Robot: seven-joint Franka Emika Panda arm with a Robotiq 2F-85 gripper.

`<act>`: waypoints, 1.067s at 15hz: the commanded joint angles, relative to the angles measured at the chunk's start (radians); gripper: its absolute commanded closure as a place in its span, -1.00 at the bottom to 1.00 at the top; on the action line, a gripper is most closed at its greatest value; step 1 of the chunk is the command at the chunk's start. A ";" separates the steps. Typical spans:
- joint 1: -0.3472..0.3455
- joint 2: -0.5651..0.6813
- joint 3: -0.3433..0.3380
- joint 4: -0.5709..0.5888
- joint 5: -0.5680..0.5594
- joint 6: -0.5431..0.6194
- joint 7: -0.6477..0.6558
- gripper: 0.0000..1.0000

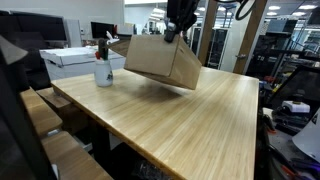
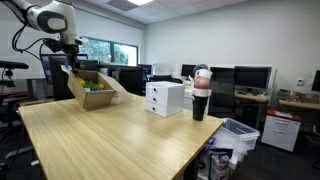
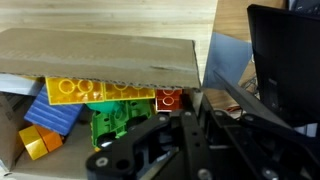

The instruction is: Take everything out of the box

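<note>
We saw a plain brown cardboard box (image 1: 162, 62) held in the air above a light wooden table (image 1: 205, 125). It was tilted, and its shadow lay on the tabletop beneath it. In both exterior views the box hung clear of the wood, towards one end of the table.

In the wrist view a heap of plastic toy blocks (image 3: 100, 108) lay inside the box. A flat yellow studded block (image 3: 80, 90) sat against the cardboard wall, with a green piece (image 3: 112, 122) just below it and a small red block (image 3: 168, 98) beside it. A blue block (image 3: 52, 115) and small yellow-orange pieces (image 3: 35, 142) lay towards the corner. In an exterior view we could also make out yellow and green through the open top.

The robot's gripper (image 1: 172, 33) reached down from above to the box's upper edge. Its fingers were pinched tight on the cardboard wall, bearing the whole box.

Elsewhere on the table stood a white drawer unit and, near it, a cup (image 2: 200, 96).
</note>
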 commanded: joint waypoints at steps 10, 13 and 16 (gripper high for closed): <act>-0.013 -0.111 -0.003 -0.061 0.055 0.021 0.029 0.92; -0.010 -0.123 -0.005 -0.071 0.070 0.028 0.035 0.92; 0.004 -0.130 -0.014 -0.078 0.135 0.049 0.018 0.92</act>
